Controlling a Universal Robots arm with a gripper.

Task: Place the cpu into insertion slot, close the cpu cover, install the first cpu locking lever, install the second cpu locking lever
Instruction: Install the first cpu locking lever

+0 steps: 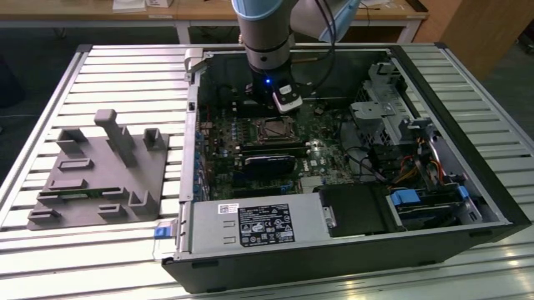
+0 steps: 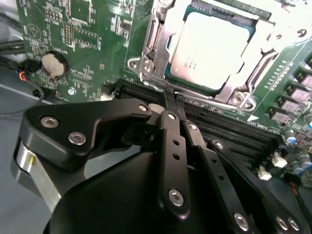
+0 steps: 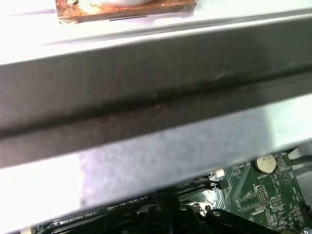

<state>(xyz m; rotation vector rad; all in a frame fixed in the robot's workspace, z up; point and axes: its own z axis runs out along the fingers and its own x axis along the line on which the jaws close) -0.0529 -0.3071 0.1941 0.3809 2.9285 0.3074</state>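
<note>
In the exterior view, one arm reaches down from the top centre of the frame into an open computer case [image 1: 467, 181] on a slatted table [image 1: 125, 69]. Its gripper [image 1: 286, 105] hangs just above the one insertion slot [image 1: 276, 129] at mid-frame. A grey holder block [image 1: 100, 172] sits at the left of the frame, well apart from the case.

In the second wrist view, one cpu [image 2: 209, 48] lies seated in the slot at the upper right of the frame, pale face up. One cpu cover [image 2: 161, 44] lies down flat around it, so placing and closing look done. One thin locking lever [image 2: 263, 63] runs along the chip's side; whether either lever is hooked I cannot tell, so that part may remain. The gripper [image 2: 170, 105] fills the lower frame, fingers [image 2: 168, 146] drawn together, nothing seen between them. One coin battery [image 2: 52, 64] sits at the upper left.

In the first wrist view, the case wall [image 3: 156, 97] crosses the frame, with the green board [image 3: 263, 190] at the lower right
</note>
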